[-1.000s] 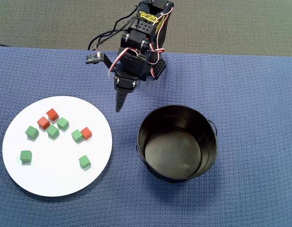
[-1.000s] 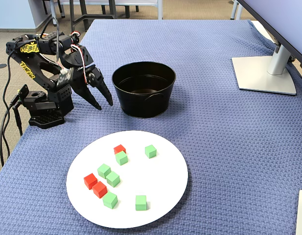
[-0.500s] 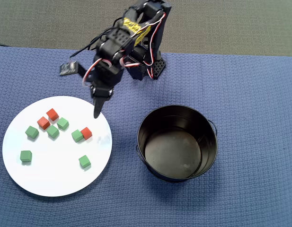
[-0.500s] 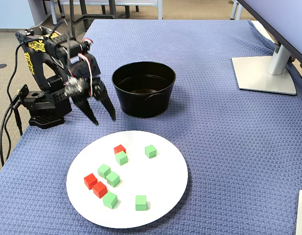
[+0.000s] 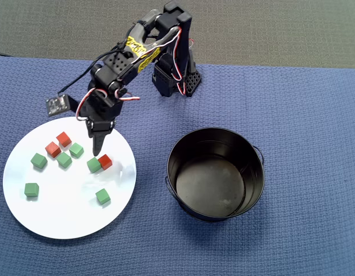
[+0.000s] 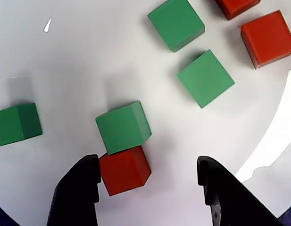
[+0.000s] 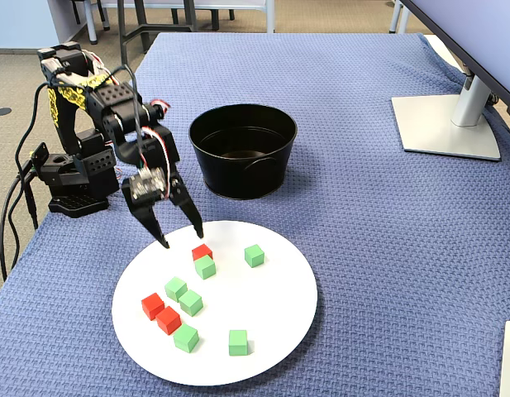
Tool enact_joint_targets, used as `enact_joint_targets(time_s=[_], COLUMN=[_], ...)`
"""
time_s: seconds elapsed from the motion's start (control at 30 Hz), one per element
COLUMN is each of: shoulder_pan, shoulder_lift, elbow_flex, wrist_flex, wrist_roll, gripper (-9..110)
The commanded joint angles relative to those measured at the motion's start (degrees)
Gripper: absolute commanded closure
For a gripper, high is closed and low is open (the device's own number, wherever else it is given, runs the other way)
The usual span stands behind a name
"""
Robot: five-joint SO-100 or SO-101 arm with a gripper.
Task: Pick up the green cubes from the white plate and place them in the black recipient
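Gripper status: jaws partly open, nothing held, both black fingertips hanging above the white plate near its rim on the arm side. In the wrist view the fingertips flank a red cube, which lies just inside the left fingertip; whether it touches that fingertip cannot be determined. A green cube sits directly against the far side of that red cube.

Six green cubes lie on the plate in the overhead view: one paired with the red cube beneath the gripper, one alone nearer the plate's lower edge, one near the left rim, and three grouped with two further red cubes in the plate's upper-left part.

The plate occupies the left part of the blue woven table cover. The black recipient stands upright just right of the plate, apart from it, with nothing visible inside. The arm's base sits at the cover's far edge. A monitor stand rests near the far right corner in the fixed view.
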State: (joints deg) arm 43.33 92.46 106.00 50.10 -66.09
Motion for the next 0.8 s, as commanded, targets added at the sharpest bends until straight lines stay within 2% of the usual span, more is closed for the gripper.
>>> enact_joint_targets(time_s=[0.0, 0.3, 0.77], shoulder_pan=[1.2, 1.1, -3.2], shoulder_lift=[-3.4, -6.3, -12.3], elbow_flex=[-5.8, -6.3, -9.8], wrist_flex=[-3.4, -6.2, -6.4], wrist_roll=[-6.2, -19.4, -16.7], gripper=[81, 78, 79])
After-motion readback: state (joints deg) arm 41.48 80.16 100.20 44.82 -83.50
